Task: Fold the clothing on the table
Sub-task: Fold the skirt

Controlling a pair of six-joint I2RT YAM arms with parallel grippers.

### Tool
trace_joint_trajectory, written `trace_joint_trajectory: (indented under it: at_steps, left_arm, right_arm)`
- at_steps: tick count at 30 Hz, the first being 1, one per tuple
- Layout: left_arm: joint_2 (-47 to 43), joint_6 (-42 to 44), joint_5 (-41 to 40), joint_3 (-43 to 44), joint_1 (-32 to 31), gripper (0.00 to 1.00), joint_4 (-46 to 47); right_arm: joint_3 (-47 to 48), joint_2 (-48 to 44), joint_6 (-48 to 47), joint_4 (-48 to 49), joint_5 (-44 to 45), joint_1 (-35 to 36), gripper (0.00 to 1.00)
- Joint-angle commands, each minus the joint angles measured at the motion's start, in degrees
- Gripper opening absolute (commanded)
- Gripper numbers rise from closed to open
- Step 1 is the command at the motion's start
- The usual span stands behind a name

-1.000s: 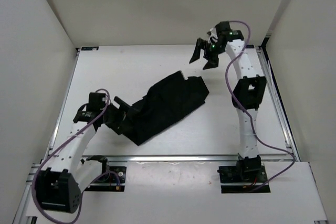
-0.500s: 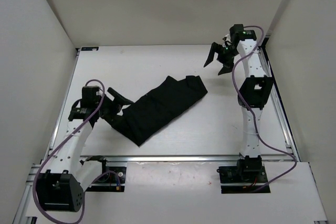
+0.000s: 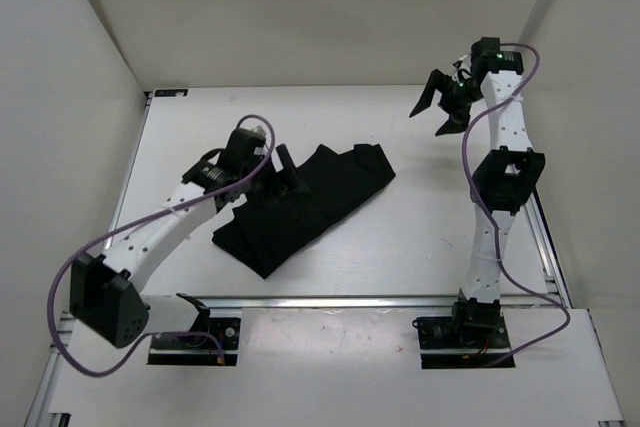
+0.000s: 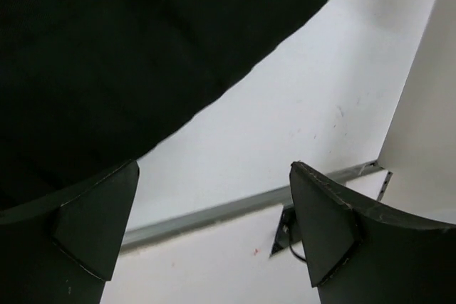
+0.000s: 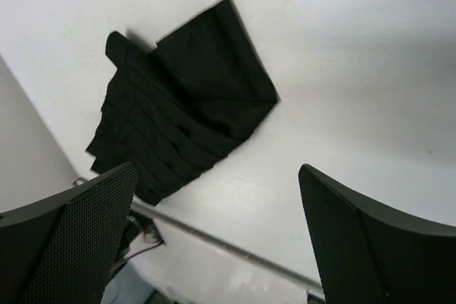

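We see the clothing point(image 3: 310, 202) as soft matt black cloth on the table point(image 3: 425, 227), smooth white with a metal rail point(image 3: 340, 299).

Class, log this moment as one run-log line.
clothing: on table, unheld | left arm: jaws open beside clothing | right arm: jaws open, away from clothing

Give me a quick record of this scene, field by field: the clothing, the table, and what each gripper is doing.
clothing: black, pleated, lying diagonally on the table, held by neither gripper
table: white top, metal rail along the near edge
left gripper: open, over the clothing's left end; contact cannot be told
right gripper: open, empty, raised near the far right corner, apart from the clothing
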Motion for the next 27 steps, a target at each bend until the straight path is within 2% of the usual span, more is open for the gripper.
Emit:
trace_joint_trajectory:
  at_steps: [1,3,5,6,7,8,9,10,11,12,13,17,23,27]
  left_arm:
    - [5.2,7.5,-3.5,7.9,-1.8,0.98,2.1]
    - [11.8,8.4,-3.4,12.3,-2.5,0.98,2.9]
    - [16.5,7.8,-3.0,15.2,-2.5,0.98,2.1]
    - [17.7,7.1,-1.2,14.9,-3.2,0.99,3.1]
    - [18.7,5.7,-0.4,15.2,-3.7,0.98,4.1]
    - [19.2,4.7,-0.3,13.3,-3.9,0.81,5.3]
    - [18.7,3.9,0.7,10.0,-4.1,0.64,7.9]
    - [18.8,2.9,0.9,8.3,-3.8,0.53,8.9]
    - [18.1,2.7,0.3,5.2,-3.7,0.2,10.6]
    - [17.1,2.5,-0.3,2.2,-3.5,0.04,12.6]
    - [17.0,2.7,0.4,1.1,-3.2,0.0,14.7]
    - [15.7,0.2,6.1,-5.2,-2.8,0.0,26.1]
    - [18.7,-3.0,8.0,-9.8,-2.8,0.0,36.1]
    - [22.7,-3.2,11.1,-11.4,-2.1,0.0,37.1]
  right_arm:
    - [7.1,1.3,-0.4,-0.2,4.6,5.4,0.99]
    - [6.6,0.2,-0.3,-0.3,7.3,8.0,0.99]
    - [5.7,-1.3,-0.3,-0.3,8.8,8.3,0.93]
    - [5.5,-2.0,-0.1,-0.3,8.6,7.3,0.82]
    - [5.1,-2.3,0.3,-0.3,7.8,6.5,0.55]
    - [5.1,-2.8,-0.2,-0.2,7.1,5.3,0.18]
    - [4.6,-3.6,0.3,-0.3,6.7,3.7,0.05]
    - [3.6,-3.9,0.4,-0.2,6.5,3.5,0.0]
    - [2.4,-4.4,0.2,-0.1,6.0,1.7,0.01]
    - [1.8,-5.6,0.3,-0.1,5.2,0.4,0.0]
    - [0.6,-6.6,-0.1,-0.4,4.6,-0.6,0.0]
    - [-2.7,-8.9,-0.5,0.1,1.8,-2.5,0.0]
    - [-2.5,-7.7,-1.1,0.4,-5.8,-2.3,0.01]
    - [-3.5,-6.9,-1.2,2.3,-10.0,-3.5,0.0]
